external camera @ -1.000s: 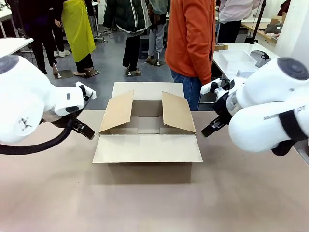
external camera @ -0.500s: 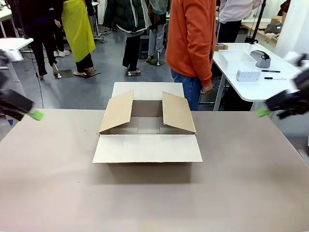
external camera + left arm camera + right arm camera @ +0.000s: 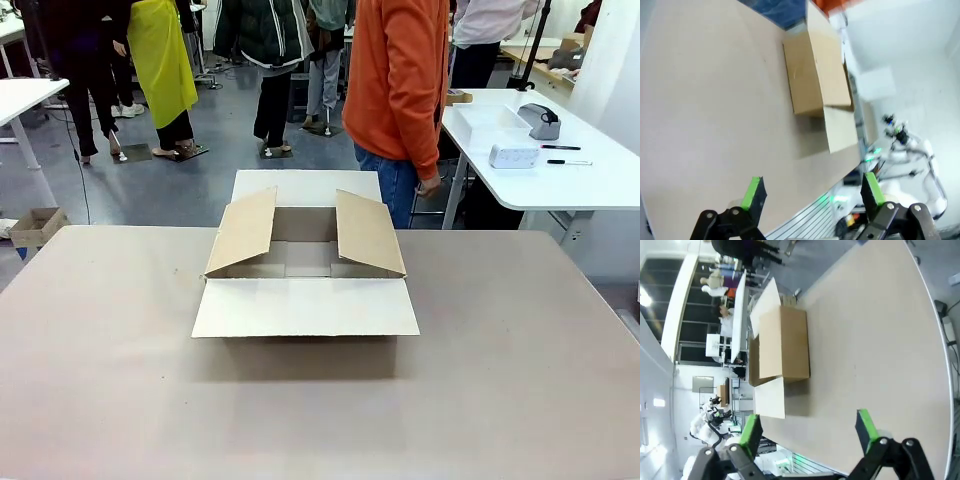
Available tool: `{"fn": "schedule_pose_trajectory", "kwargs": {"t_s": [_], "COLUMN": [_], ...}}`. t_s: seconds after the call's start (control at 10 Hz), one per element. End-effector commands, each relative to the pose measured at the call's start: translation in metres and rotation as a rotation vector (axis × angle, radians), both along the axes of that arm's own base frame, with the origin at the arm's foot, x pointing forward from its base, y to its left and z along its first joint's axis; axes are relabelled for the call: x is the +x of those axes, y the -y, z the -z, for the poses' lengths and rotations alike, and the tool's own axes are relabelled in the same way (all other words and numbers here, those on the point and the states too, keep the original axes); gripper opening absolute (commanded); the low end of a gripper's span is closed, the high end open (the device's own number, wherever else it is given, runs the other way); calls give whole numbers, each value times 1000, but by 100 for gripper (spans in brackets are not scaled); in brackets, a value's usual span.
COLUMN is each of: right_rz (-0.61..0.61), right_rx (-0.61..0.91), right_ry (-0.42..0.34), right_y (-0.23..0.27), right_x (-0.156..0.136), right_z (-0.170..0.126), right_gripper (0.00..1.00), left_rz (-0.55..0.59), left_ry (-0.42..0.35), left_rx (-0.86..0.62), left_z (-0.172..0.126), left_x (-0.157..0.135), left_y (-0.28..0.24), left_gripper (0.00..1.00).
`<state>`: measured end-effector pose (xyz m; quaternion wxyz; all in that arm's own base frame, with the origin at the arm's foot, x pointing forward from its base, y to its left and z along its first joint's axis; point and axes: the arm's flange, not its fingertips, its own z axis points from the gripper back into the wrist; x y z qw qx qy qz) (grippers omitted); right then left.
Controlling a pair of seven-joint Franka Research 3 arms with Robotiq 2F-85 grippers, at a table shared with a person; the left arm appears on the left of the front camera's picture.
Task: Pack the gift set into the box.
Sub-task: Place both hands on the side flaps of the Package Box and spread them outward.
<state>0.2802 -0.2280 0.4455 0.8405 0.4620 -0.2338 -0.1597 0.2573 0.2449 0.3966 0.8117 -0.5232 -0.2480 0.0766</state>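
The left pincer (image 3: 811, 182) has its fingers spread wide and empty, and the right pincer (image 3: 807, 419) is parted the same way. On the plain beige bench (image 3: 300, 420), the large brown corrugated cardboard box (image 3: 305, 307) stands mid-width, toward the far edge, with its four flaps open. Just beyond it stands a person in an orange top (image 3: 398, 90).

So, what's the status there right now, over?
Left gripper open, empty; right gripper open, empty. Box on the table, flaps open. Person in orange behind it; nothing over the opening.
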Motion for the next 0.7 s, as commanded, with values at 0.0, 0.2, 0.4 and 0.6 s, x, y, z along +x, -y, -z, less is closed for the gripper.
{"fn": "schedule_pose_trajectory", "kwargs": {"t_s": [0.0,0.2,0.4,0.6], "right_rz": [-97,-97,-95,-28], "right_rx": [-159,-159,-155,-462], "right_ry": [4,4,-26,16], "right_y": [-45,-45,-47,-152], "right_x": [13,13,21,41], "right_z": [-24,-24,-24,-92], "right_gripper": [100,100,100,100], "left_rz": [111,111,111,147], "left_ry": [31,31,31,18], "left_rx": [121,121,121,257], "left_z": [-24,-24,-24,-60], "left_x": [6,6,6,35], "left_y": [34,34,34,85], "left_gripper": [100,100,100,100]}}
